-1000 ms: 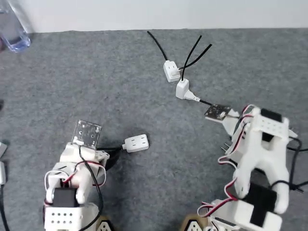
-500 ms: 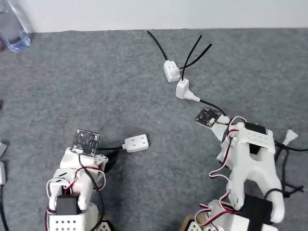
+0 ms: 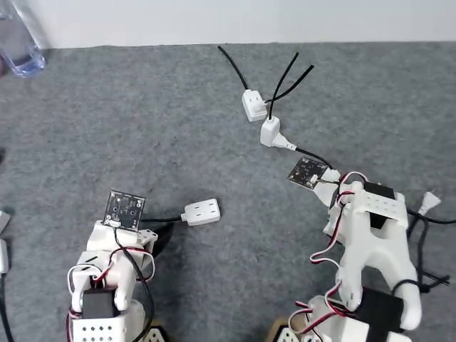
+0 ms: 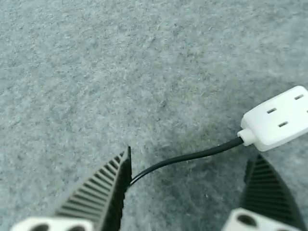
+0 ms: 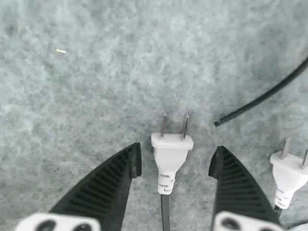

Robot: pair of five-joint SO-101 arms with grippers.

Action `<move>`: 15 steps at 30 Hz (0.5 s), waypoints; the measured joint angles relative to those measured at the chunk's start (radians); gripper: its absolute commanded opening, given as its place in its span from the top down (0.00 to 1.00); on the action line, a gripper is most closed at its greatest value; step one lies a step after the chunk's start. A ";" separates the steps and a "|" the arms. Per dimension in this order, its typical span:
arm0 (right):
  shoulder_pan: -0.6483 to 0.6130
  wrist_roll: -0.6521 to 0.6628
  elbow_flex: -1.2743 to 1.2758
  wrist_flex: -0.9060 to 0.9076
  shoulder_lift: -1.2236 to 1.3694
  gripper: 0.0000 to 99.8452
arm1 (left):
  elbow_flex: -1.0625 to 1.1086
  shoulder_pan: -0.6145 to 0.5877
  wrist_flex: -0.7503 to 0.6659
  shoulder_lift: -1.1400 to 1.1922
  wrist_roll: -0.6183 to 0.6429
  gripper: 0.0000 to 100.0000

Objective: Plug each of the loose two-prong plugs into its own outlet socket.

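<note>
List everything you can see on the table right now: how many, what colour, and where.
outlet sockets: three, white; one near the left arm, two at the far middle of the table.
two-prong plugs: four, white; one lying between the fingers of the right pincer, one beside it, two plugged into the far sockets.
cords: several, black; running from the sockets and plugs.
clear container: one, see-through; far left corner.
white objects: two; at the table's left edge, too cut off to identify.
table: one, grey and carpet-like.
left pincer: one, black fingers, open; over the near socket's cord.
right pincer: one, black fingers, open; around the plug without touching it.
</note>
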 measured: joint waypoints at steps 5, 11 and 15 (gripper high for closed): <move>0.002 0.005 0.000 -0.006 0.012 0.76 | 0.000 0.000 0.000 0.000 0.000 0.65; 0.003 0.005 -0.003 -0.081 0.141 0.76 | 0.000 0.000 0.000 0.000 0.000 0.65; 0.009 -0.014 -0.035 -0.060 0.167 0.76 | 0.000 0.000 0.000 0.000 0.000 0.65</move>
